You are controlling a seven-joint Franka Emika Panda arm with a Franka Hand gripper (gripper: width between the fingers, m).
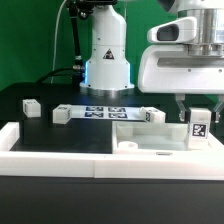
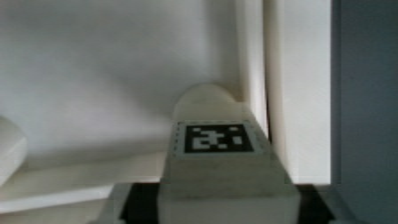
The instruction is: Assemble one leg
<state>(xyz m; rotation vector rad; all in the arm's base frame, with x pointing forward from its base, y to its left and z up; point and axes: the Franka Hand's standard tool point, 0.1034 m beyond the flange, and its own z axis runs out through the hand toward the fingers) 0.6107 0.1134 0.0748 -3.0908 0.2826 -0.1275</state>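
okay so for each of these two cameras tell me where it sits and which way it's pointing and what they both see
Exterior view: low at the table's edge, facing across it to the arm's base; shows the end effector gripping the leg over the white panel, with the marker board behind.
Wrist view: on the wrist, looking along the fingers at the leg and the panel; both dark fingertips show, one on each side of the leg.
Shared: the tagged leg and the panel.

Black table (image 1: 45, 128) carrying a white marker board (image 1: 105, 112) far back, two small white blocks (image 1: 31, 106) at the exterior view's left, a large white rimmed panel (image 1: 160, 138) near right.
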